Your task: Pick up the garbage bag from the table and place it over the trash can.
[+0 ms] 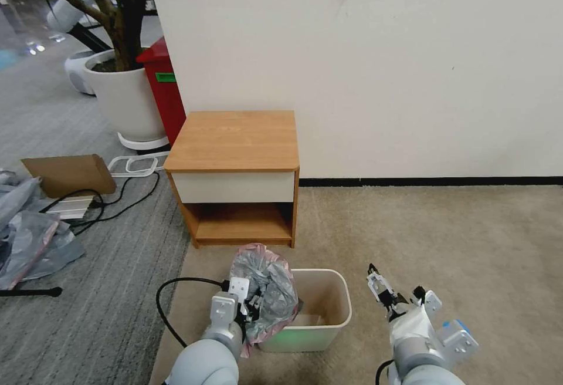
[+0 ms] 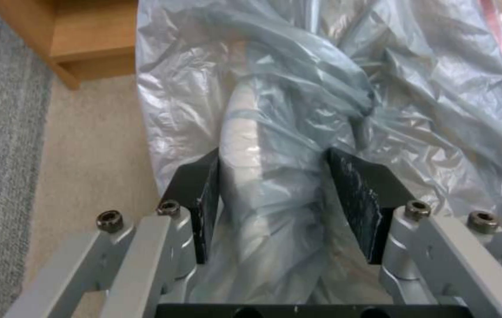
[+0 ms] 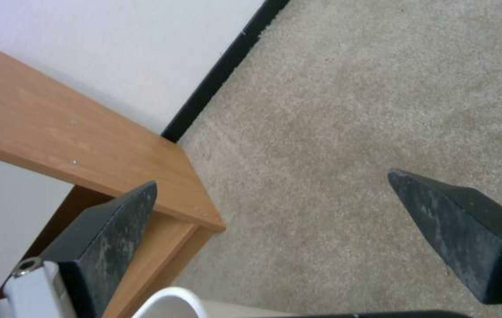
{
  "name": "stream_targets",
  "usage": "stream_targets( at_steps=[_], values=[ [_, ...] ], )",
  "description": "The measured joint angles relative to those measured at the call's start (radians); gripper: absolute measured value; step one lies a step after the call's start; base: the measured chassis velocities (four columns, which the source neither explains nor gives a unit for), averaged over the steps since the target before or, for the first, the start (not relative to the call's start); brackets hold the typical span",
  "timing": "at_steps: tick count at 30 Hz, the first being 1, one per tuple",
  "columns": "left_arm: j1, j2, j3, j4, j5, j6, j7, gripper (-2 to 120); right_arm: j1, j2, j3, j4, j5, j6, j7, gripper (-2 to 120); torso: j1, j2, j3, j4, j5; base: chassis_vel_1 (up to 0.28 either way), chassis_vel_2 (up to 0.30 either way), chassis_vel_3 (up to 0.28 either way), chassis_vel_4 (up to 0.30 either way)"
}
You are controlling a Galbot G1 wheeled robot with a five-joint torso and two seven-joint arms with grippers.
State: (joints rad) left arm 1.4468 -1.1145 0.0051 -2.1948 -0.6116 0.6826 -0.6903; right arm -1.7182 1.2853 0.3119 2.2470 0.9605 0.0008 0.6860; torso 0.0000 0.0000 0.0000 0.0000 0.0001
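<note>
Two grippers, one working: your left gripper (image 1: 249, 304) has its fingers clamped on the garbage bag (image 1: 267, 291) at the trash can (image 1: 328, 308) rim; spread it wide. Right gripper (image 1: 394, 294) waits, fingers apart.

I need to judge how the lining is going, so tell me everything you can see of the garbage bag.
The garbage bag is thin, crinkly, translucent grey plastic with a pink-red rim, bunched and twisted rather than spread. It hangs over the left edge of the trash can, off the table. The left gripper has a fold between its fingers. The right gripper, open, is apart from it.
</note>
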Motion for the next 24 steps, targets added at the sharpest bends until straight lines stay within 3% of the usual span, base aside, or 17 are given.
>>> stream_targets(
  at_steps=[11,20,24],
  values=[
    [-0.003,-0.007,0.002,0.021,0.001,0.0,-0.001,46,0.001,0.0,0.005,-0.005,0.0,0.003,-0.003,100,0.0,0.0,0.0,0.0,-0.0001,0.0,0.0,0.0,0.0],
    [-0.023,-0.019,0.003,0.071,0.0,-0.006,-0.001,37,0.001,-0.002,0.013,-0.009,0.0,0.005,-0.01,100,0.0,0.0,0.0,-0.0001,-0.0001,0.0,0.0,0.0,0.0],
    [-0.022,-0.019,0.004,0.07,-0.002,-0.021,0.0,27,0.001,-0.004,0.013,-0.018,-0.016,0.005,-0.046,100,0.0,0.0,0.0,0.0,-0.0001,0.0,0.0,0.0,0.0]
  ],
)
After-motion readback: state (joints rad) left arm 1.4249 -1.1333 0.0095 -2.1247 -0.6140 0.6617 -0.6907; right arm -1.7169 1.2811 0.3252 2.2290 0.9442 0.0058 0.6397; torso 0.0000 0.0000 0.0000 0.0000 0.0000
